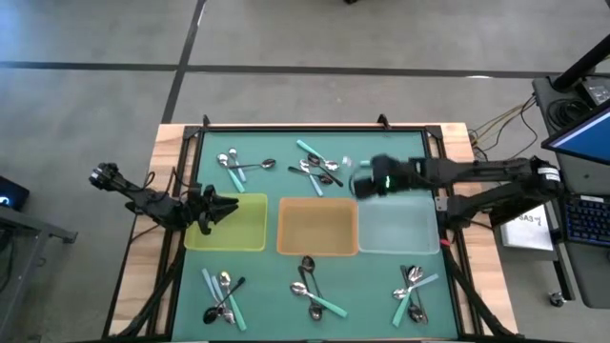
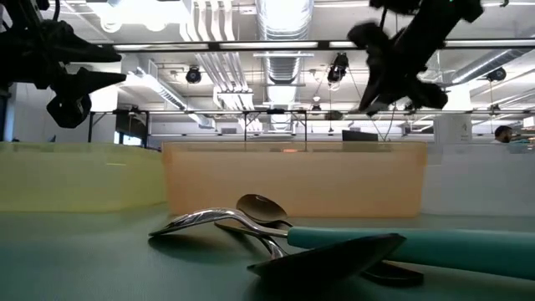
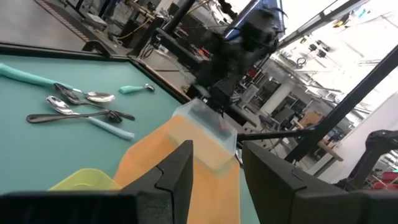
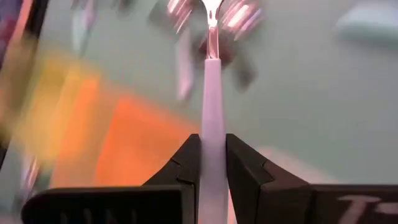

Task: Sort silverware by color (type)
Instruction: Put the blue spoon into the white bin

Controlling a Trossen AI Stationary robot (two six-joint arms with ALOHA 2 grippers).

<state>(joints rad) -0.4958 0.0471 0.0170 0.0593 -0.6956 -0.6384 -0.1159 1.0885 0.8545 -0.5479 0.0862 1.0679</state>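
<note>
Spoons with black, teal or pale handles lie in groups on the green mat: far left (image 1: pixel 243 167), far middle (image 1: pixel 319 170), near left (image 1: pixel 224 295), near middle (image 1: pixel 313 284) and near right (image 1: pixel 413 291). My right gripper (image 1: pixel 356 178) hangs above the mat beyond the clear tray (image 1: pixel 398 229), shut on a pale-handled spoon (image 4: pixel 211 81). My left gripper (image 1: pixel 217 211) is open and hovers over the left end of the yellow tray (image 1: pixel 238 224); its fingers (image 3: pixel 180 168) hold nothing. In the low view both grippers are high above the table, the right gripper (image 2: pixel 393 71) and the left gripper (image 2: pixel 71 84). My right gripper pinches the pale spoon's handle (image 4: pixel 212 127) between its two fingers (image 4: pixel 184 163). The handle runs straight out along the fingers, and the shiny bowl (image 4: pixel 211 9) points away from the wrist. The spoon is lifted clear of the mat.
Three trays stand in a row across the mat's middle: yellow, orange (image 1: pixel 317 227) and clear. A black frame (image 1: pixel 315 129) borders the mat. Three spoons (image 2: pixel 251 221), one with a teal handle (image 2: pixel 435 242), lie close to the low camera. A laptop and cables (image 1: pixel 581 133) sit right of the table.
</note>
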